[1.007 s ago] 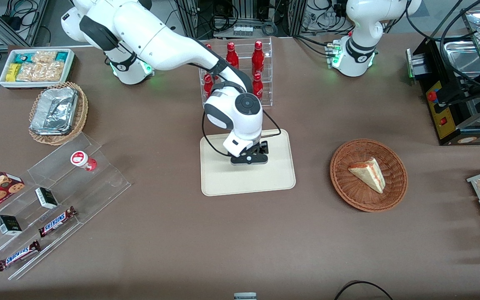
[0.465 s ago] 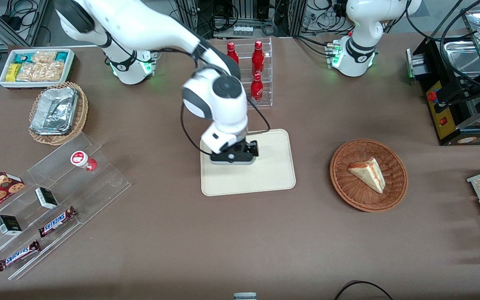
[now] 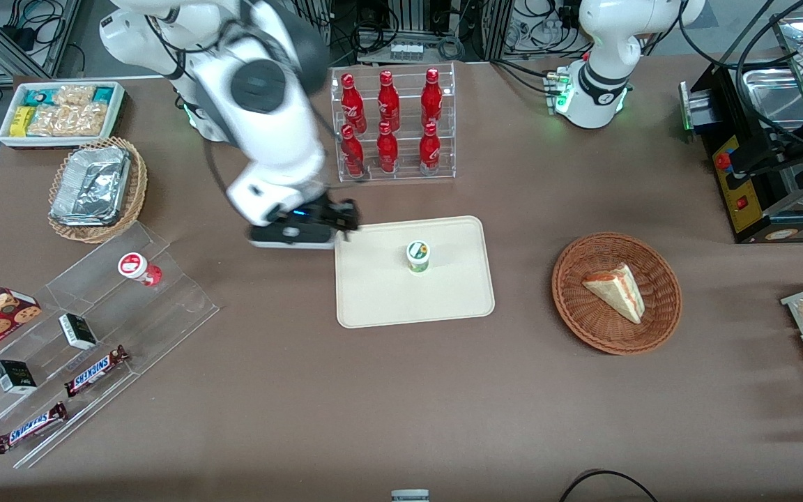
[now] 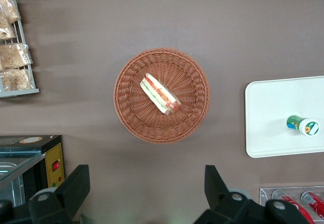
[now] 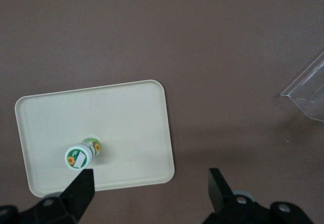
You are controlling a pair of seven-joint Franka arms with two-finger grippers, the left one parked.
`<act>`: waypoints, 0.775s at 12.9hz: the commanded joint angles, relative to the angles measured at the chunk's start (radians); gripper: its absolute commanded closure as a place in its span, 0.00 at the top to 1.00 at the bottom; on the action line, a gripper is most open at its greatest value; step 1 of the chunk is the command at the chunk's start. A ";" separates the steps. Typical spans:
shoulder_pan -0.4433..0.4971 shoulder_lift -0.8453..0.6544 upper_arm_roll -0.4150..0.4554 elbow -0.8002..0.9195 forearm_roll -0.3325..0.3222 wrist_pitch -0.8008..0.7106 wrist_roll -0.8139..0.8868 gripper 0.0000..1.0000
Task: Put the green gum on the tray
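Green-bodied, with a white round lid carrying a green-and-yellow mark, the small cylindrical gum bottle [image 3: 417, 256] stood upright on the large flat beige tray [image 3: 373, 300], a little above the centre of the front frame and well inside the tray's low rim, with nothing touching it. Half a second before, the right arm's hand had been down over that same part of the tray, hiding the bottle. Now the hand [image 3: 341, 222] had swung up and away, hanging over the brown desk [image 3: 401, 397] just off the tray's edge toward the working arm's end, left of centre in the front frame. In the right wrist view the gum bottle [image 5: 79, 155] sat alone on the tray [image 5: 126, 113], and the hand's two black fingers [image 5: 78, 191] were spread wide apart with nothing between them: released and empty. The left wrist view agreed, showing the bottle [image 4: 302, 125] clear of the tray's [image 4: 268, 102] rim. By these signs the placing looked complete, with only the arm's retreat left. At the left of the front frame the red bottle with its red-and-white lid [image 3: 138, 268] lay on the clear acrylic stepped stand [image 3: 164, 293], apart from all this, and the round brown wicker basket with a sandwich wedge [image 3: 616, 293] sat beside the tray toward the parked arm's end.
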 commanded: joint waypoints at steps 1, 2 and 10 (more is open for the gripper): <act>-0.118 -0.169 0.003 -0.112 0.074 -0.071 -0.104 1.00; -0.153 -0.188 0.001 -0.105 0.075 -0.126 -0.146 1.00; -0.338 -0.225 -0.114 -0.053 0.080 -0.296 -0.375 1.00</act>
